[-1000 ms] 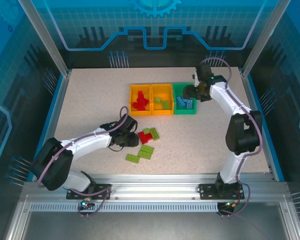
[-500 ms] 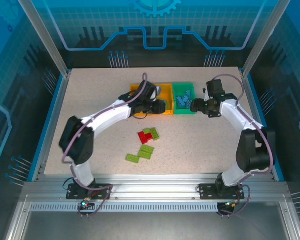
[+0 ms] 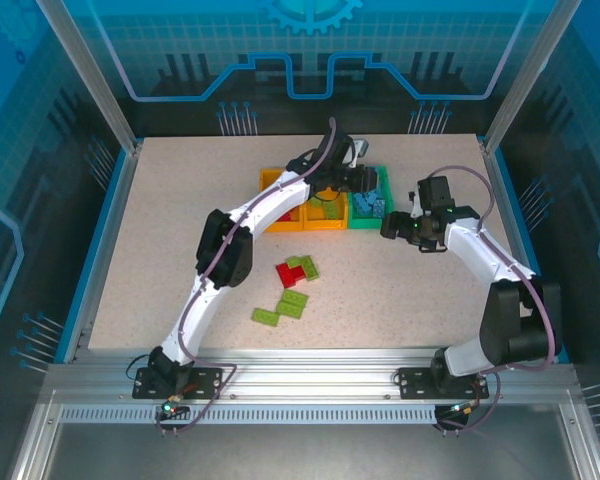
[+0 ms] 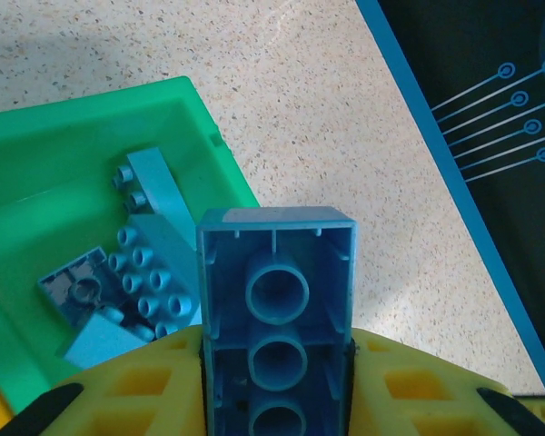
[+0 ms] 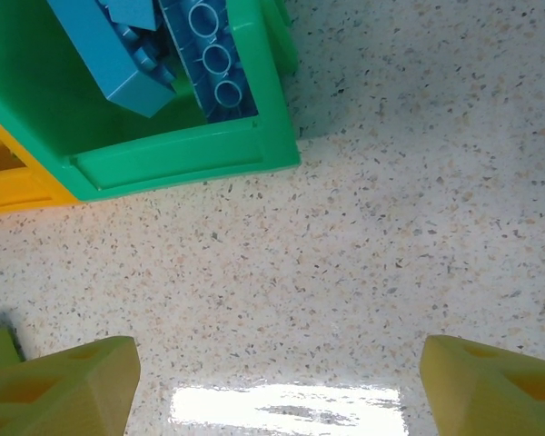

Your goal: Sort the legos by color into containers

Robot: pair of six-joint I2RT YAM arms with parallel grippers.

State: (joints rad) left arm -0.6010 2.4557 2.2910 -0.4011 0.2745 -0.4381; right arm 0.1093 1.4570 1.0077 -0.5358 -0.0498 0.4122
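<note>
Left gripper (image 3: 364,181), jaws clamped on a blue studded plastic brick (image 4: 274,272), hangs over the green plastic bin (image 4: 45,154) of blues. Right gripper (image 5: 277,381): jaws apart, empty.

Top external: fixed high behind the arm bases, facing forward and down, far enough to take in the whole bench (image 3: 180,230).
Left wrist: on the left hand (image 4: 277,391), very near, looking down past the blue lego (image 4: 277,272) it grips onto the green bin (image 4: 64,136) and a bench edge.
Right wrist: on the right hand (image 5: 272,386), near, facing down at the bench.
Shared by all three: the green bin.
</note>
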